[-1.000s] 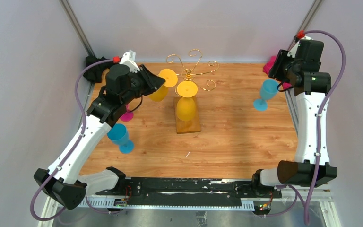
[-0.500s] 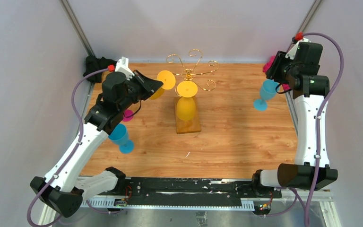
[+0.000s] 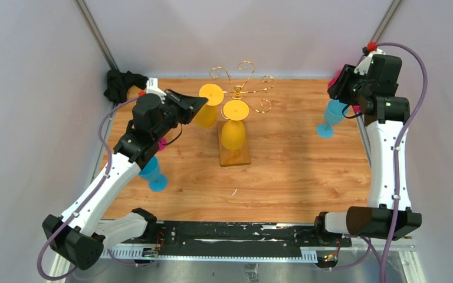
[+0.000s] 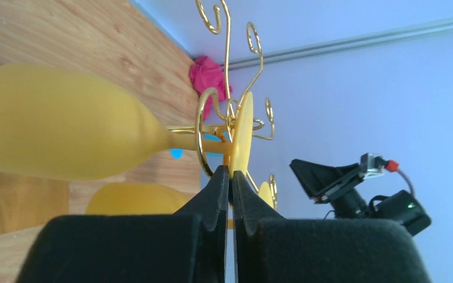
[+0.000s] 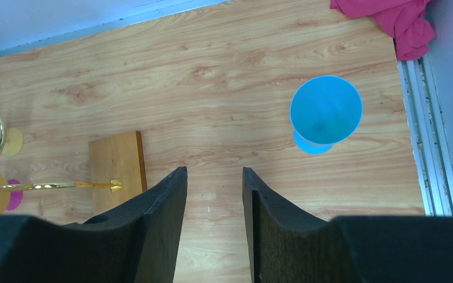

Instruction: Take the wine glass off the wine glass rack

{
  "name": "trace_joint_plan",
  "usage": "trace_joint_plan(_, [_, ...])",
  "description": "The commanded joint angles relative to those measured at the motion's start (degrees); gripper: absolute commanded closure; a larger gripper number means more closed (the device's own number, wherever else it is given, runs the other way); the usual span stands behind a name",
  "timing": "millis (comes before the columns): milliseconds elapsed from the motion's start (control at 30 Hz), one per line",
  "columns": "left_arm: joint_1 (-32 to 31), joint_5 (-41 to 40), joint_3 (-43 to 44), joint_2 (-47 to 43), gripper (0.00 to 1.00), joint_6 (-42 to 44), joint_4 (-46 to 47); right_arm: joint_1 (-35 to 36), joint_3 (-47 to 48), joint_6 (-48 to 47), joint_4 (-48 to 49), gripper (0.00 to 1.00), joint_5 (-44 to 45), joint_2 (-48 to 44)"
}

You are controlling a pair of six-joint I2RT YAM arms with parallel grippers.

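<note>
The wine glass rack (image 3: 249,87) is gold wire on a wooden base (image 3: 235,156). My left gripper (image 3: 202,102) is shut on the thin foot (image 4: 243,132) of a yellow wine glass (image 4: 53,130), which hangs bowl-down at the rack's left arm. Its stem passes through a gold wire loop (image 4: 201,127) in the left wrist view. A second yellow glass (image 3: 233,133) hangs bowl-down over the base. My right gripper (image 5: 212,172) is open and empty, high above the table's right side, near a blue glass (image 5: 325,112).
A blue glass (image 3: 152,173) and a pink glass (image 3: 160,145) stand under my left arm. A black cloth (image 3: 121,83) lies at the back left corner and a pink cloth (image 5: 402,20) at the back right. A metal rail (image 5: 430,147) runs along the right edge.
My left wrist has shifted and turned, first a little left, then right toward the rack. The held glass's foot stays in about the same place. The right arm has barely moved.
</note>
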Motion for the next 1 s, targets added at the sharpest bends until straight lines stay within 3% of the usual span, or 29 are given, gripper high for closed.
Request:
trace_joint_plan(0, [-0.26,-2.44,-2.82,-2.46,1.00,-8.23,3.69,0.52,-1.18,0.56,1.31,0.56,-1.77,-0.88])
trace_joint_plan(567, [-0.09,-10.57,-2.73,-8.36,1.00,-7.49,-1.01,0.51,-1.59,0.71,2.22,0.57,-3.21,-0.51])
trace_joint_plan(967, [0.79,-6.74,1.69,-0.17,1.00,-5.13,4.14,0.51,-1.93,0.56,2.41,0.57,-3.13,-1.04])
